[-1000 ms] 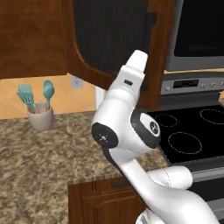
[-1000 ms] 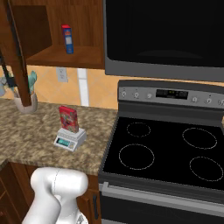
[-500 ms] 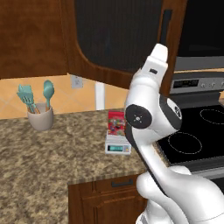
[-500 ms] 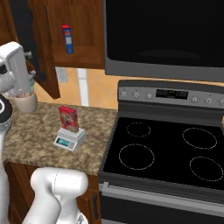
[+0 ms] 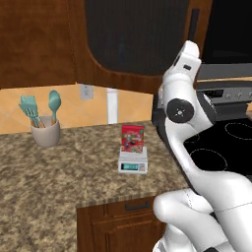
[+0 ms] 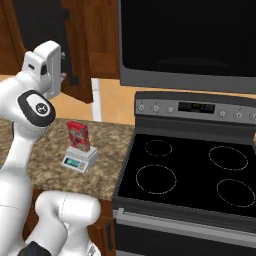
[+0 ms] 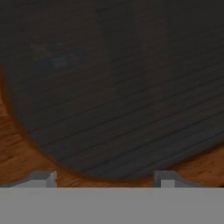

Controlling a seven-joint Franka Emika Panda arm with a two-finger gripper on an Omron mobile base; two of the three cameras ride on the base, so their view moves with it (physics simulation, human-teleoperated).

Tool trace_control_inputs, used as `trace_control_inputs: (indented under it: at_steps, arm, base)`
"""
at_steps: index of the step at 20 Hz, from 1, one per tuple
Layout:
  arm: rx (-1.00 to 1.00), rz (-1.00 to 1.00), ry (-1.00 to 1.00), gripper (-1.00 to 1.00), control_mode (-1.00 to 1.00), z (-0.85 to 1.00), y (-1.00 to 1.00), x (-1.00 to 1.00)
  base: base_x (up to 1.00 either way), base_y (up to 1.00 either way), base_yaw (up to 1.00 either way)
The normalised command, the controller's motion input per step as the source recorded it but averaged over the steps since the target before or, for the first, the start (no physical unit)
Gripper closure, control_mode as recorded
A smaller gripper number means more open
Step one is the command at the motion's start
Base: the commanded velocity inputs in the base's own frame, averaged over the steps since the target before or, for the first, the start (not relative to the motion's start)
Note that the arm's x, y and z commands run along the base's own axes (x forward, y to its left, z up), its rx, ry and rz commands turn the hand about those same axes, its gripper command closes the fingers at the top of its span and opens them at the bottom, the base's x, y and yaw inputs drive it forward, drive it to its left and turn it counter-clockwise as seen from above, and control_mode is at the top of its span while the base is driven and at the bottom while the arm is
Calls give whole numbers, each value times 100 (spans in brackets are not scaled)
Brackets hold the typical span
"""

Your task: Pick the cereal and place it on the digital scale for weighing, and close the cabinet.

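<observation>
Your cereal stands upright on the scale, square on its platform, on the granite counter between the utensil crock and the stove. That half looks done; what is left is the cabinet.

The gripper is spread wide and holds nothing. In the hand view its two tips sit close against the door's dark glass pane, with the curved wooden frame just below and to the side. From the base views you can see the hand raised up at the door, near the black bar handle; whether the tips actually touch the pane you cannot tell.

Treat the door as a stiff, hinged panel: it likely swings freely and needs a steady push, not a grip. Judge the glass as the fragile, slick part, so press on the wooden frame or beside the handle, far from the hinge, where little force turns it. A flat push with the open fingers should do. Keep your elbow clear of the light cereal box; a small knock would tip it off the scale.
</observation>
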Motion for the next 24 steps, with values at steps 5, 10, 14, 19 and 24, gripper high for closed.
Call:
trace_control_inputs:
  at_steps: [5, 10, 14, 19, 24]
  arm:
    - [0, 0, 0, -100, -100, 0, -25, 95]
    - [0, 0, 0, -100, -100, 0, 0, 92]
    - [0, 0, 0, -100, -100, 0, -2, 81]
    - [0, 0, 0, -100, -100, -1, -5, 79]
    - [0, 0, 0, -100, -100, 0, -6, 62]
  base:
    - [0, 0, 0]
    - [0, 0, 0]
    - [0, 0, 0]
    - [0, 0, 0]
    - [0, 0, 0]
